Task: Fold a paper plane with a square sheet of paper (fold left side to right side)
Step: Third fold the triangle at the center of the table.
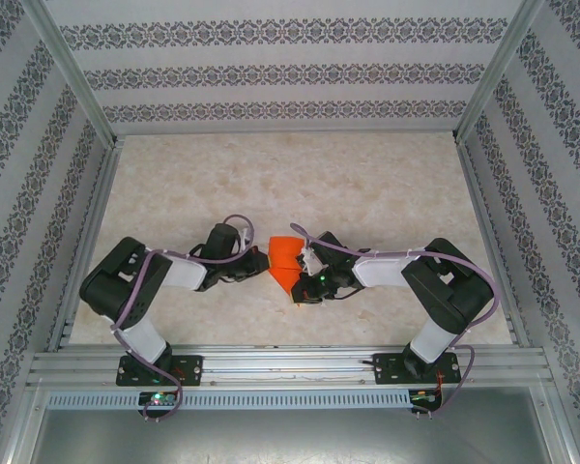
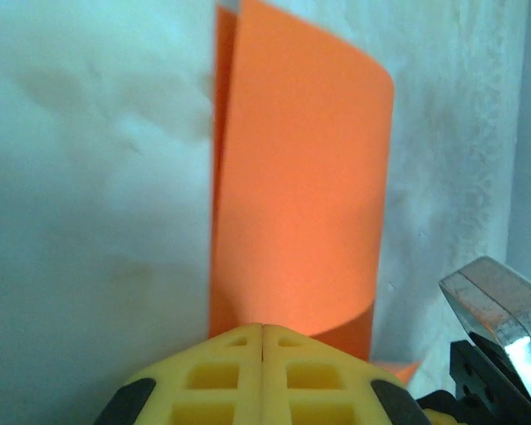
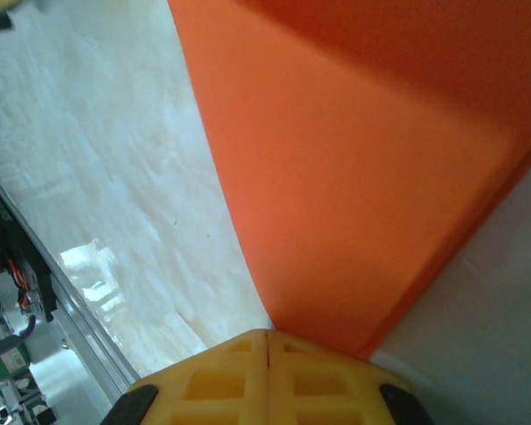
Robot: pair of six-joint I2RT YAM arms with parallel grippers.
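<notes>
Pale marbled surface [image 1: 367,193], later fold underway, earlier creases made.
Thin orange-red square sheet of paper [image 1: 284,256] sits centre, curled over; left gripper [image 2: 262,329] and right gripper [image 3: 269,335] both closed, pinching its edge; some plane folds already done.

The square sheet of paper [image 1: 282,253] lies on the table [image 1: 367,193], near its front middle, between the grippers: left gripper [image 1: 264,263] at its left edge, right gripper [image 1: 305,275] at its right

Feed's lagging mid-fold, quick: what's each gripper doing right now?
Left gripper: fingers closed, pinching the edge of the square sheet of paper.
Right gripper: fingers closed, pinching the same sheet at a corner.
</notes>
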